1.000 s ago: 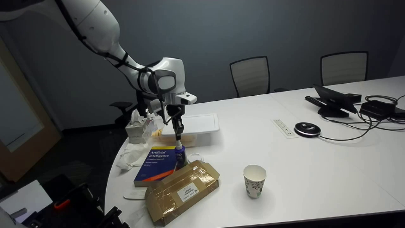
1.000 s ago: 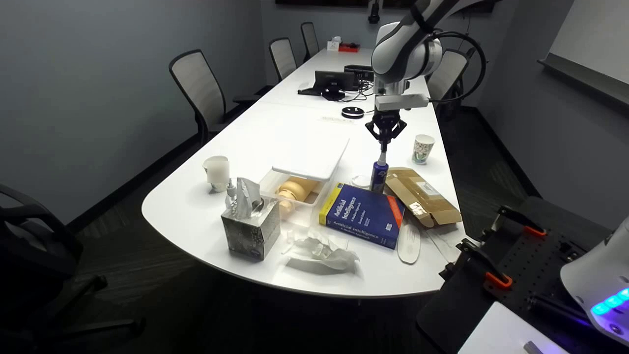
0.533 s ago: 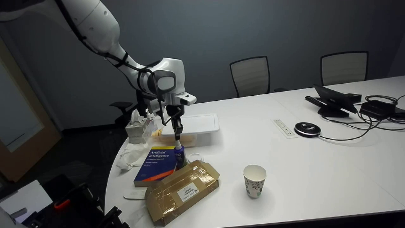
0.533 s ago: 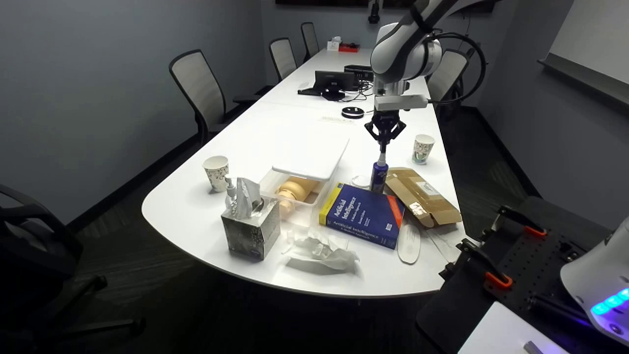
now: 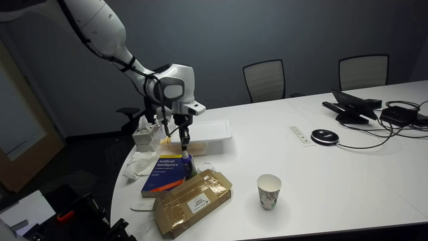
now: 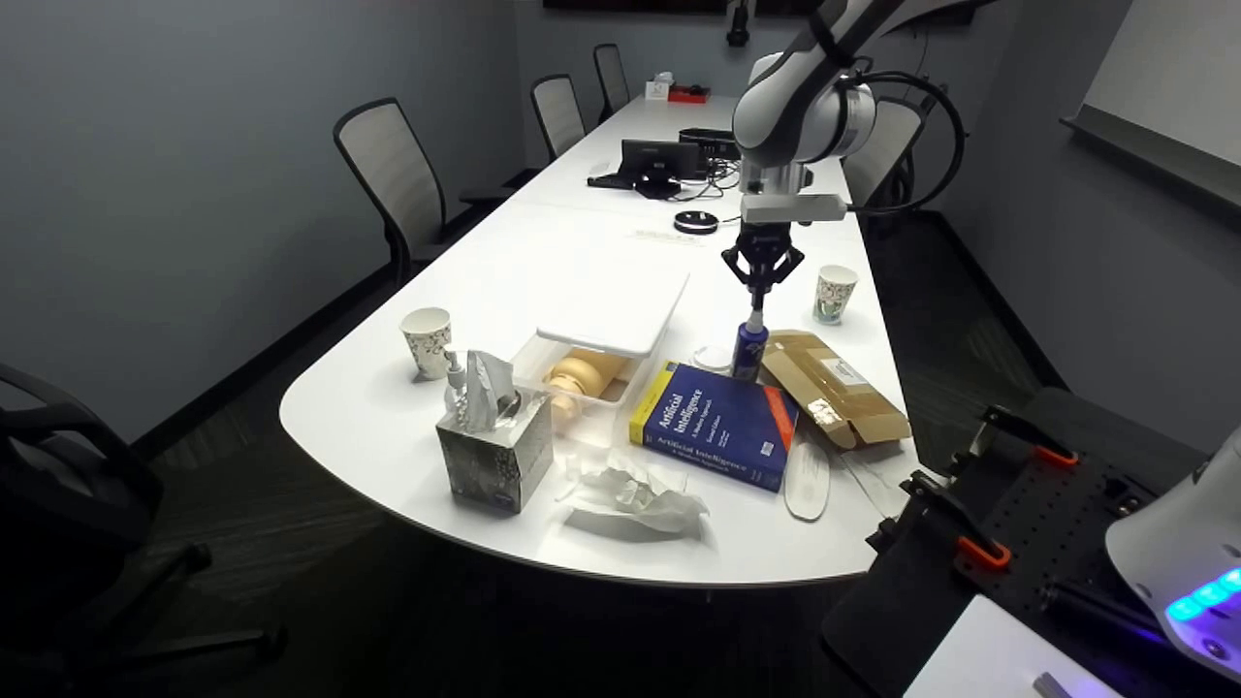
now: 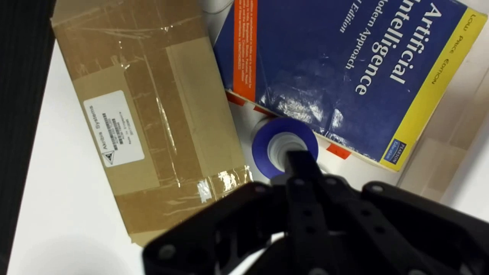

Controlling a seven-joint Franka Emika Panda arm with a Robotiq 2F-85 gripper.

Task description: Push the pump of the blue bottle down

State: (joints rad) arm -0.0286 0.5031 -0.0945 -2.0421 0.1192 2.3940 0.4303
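The blue bottle (image 5: 189, 167) stands between the book and the cardboard box and leans a little toward the book in an exterior view. It also shows in an exterior view (image 6: 748, 351) and from above in the wrist view (image 7: 263, 151). Its white pump top (image 5: 185, 155) is narrow and points up; it shows in the wrist view (image 7: 282, 147) too. My gripper (image 5: 184, 146) is shut with its fingertips together, directly over the white top, and appears to touch it. The gripper also shows in an exterior view (image 6: 757, 299) and in the wrist view (image 7: 303, 158), where it hides part of the top.
A blue book (image 6: 722, 422) lies against one side of the bottle, a cardboard box (image 6: 829, 388) on the other. A plastic container with a white lid (image 6: 620, 305), tissue box (image 6: 496, 451), crumpled tissue (image 6: 640, 499) and paper cups (image 6: 834, 294) (image 6: 428, 341) stand around.
The gripper has moved slightly down and, in an exterior view, a little left. The bottle's top has shifted with it, so the bottle leans more toward the book.
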